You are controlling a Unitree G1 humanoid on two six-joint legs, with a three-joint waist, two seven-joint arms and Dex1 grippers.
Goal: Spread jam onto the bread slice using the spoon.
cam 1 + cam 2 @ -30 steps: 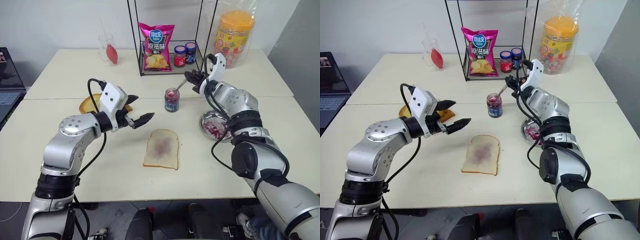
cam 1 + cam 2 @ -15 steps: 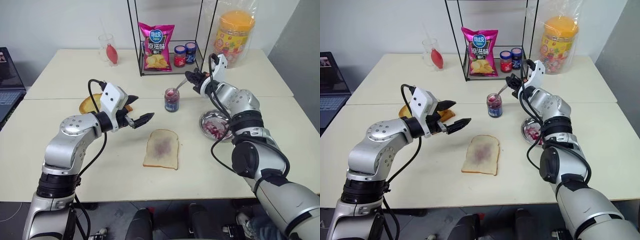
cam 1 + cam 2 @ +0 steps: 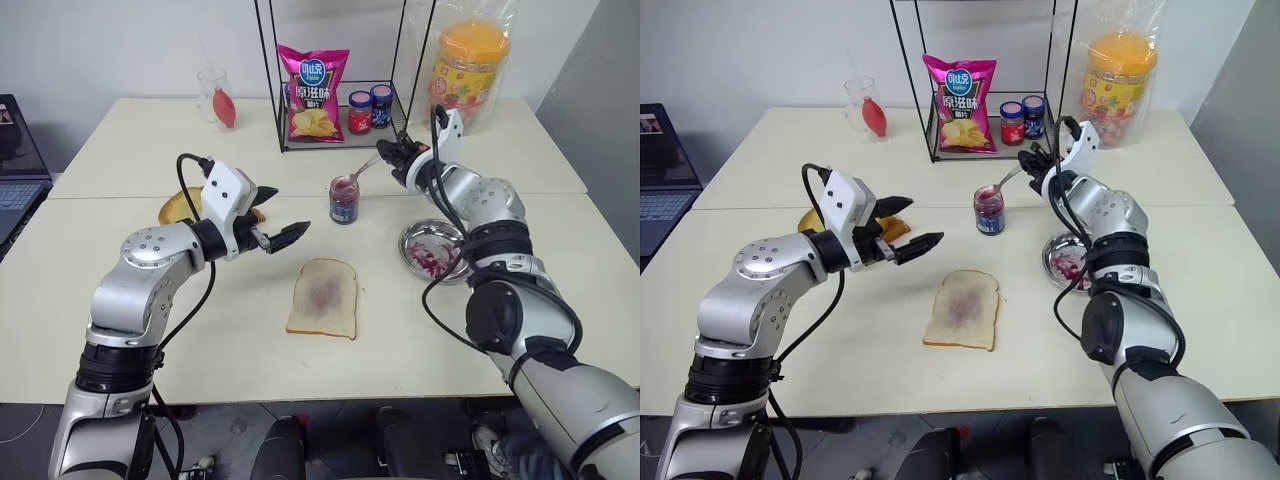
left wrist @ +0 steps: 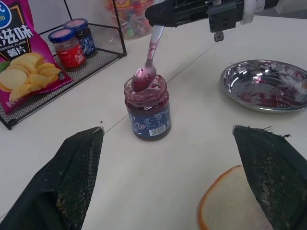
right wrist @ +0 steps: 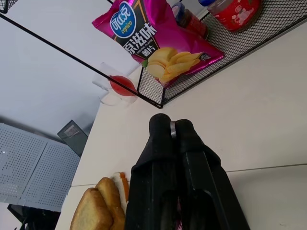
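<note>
1. Silver metal, the spoon is pinched by its handle in the right hand, whose fingers are closed tight on it; the bowl, coated in jam, hangs at the mouth of the open glass jar.
2. The jar stands on the surface near the middle, just in front of the wire rack that holds a pink crisp bag and two small labelled jars.
3. The bread slice lies flat on the near side of the jar, apart from it, with a purplish smear at its centre.
4. The left hand hovers above the surface to the left of the bread, fingers spread wide and holding nothing.
5. A shallow metal dish streaked with jam sits to the right of the bread.
6. Toasted slices lie at the left, partly behind the left arm.
</note>
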